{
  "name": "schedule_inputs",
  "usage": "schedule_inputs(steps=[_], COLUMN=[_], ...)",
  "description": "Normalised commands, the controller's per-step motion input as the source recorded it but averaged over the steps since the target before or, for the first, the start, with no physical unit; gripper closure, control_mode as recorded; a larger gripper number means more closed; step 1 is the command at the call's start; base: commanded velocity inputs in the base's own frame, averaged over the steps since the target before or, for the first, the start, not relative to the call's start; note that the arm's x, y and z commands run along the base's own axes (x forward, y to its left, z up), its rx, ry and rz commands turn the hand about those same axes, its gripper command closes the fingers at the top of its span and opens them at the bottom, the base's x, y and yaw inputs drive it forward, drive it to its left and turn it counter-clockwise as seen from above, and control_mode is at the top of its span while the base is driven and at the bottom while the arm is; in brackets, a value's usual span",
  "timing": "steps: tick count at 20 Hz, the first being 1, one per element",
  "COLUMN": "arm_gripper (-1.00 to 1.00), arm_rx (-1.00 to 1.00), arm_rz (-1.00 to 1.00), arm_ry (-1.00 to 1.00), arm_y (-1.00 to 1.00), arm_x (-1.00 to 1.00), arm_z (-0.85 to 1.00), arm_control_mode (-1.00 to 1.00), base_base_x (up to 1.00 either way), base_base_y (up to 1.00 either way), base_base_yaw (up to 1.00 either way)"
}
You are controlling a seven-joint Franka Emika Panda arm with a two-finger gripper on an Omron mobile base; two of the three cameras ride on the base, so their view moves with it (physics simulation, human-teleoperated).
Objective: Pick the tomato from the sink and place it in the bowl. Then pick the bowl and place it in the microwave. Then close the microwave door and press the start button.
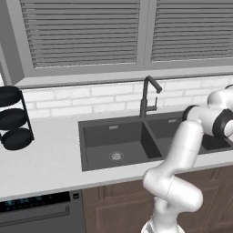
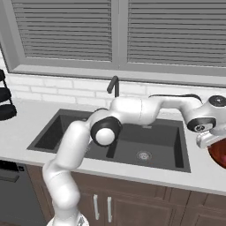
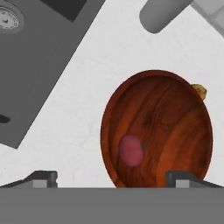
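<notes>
The reddish-brown wooden bowl (image 3: pixel 162 127) stands on the pale counter to the right of the sink (image 3: pixel 30 65). The small red tomato (image 3: pixel 131 149) lies inside the bowl, in its lower left part. My gripper (image 3: pixel 113 181) hangs straight above the bowl, open, with nothing between its fingertips (image 3: pixel 43 178), and the tomato lies free below it. In the right base view the arm's wrist (image 2: pixel 201 121) reaches past the sink (image 2: pixel 132 141) to the bowl's rim (image 2: pixel 219 154) at the frame's right edge. The microwave and its door are out of view.
A dark gooseneck tap (image 1: pixel 148 93) rises behind the double-basin sink (image 1: pixel 116 141). A black tiered rack (image 1: pixel 13 118) stands on the counter at far left. A grey cylinder (image 3: pixel 164 15) and a small yellowish thing (image 3: pixel 199 91) lie beyond the bowl.
</notes>
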Motion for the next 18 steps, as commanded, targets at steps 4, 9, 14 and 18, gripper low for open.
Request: schedule_inputs(steps=[4, 9, 14, 18], arm_gripper=[-1.00, -1.00, -1.00, -1.00], arm_rx=[0.00, 0.00, 0.00, 0.00], arm_rz=[0.00, -0.04, -0.04, -0.01], arm_ry=[0.14, 0.12, 0.03, 0.00], arm_y=[0.84, 0.06, -0.15, -0.44], arm_x=[0.00, 0.04, 0.05, 0.01], arm_z=[-0.52, -0.61, -0.23, -0.03], arm_control_mode=[-1.00, -1.00, -1.00, -1.00], base_base_x=[0.00, 0.00, 0.00, 0.00], base_base_y=[0.00, 0.00, 0.00, 0.00], base_base_yaw=[0.00, 0.00, 0.00, 0.00])
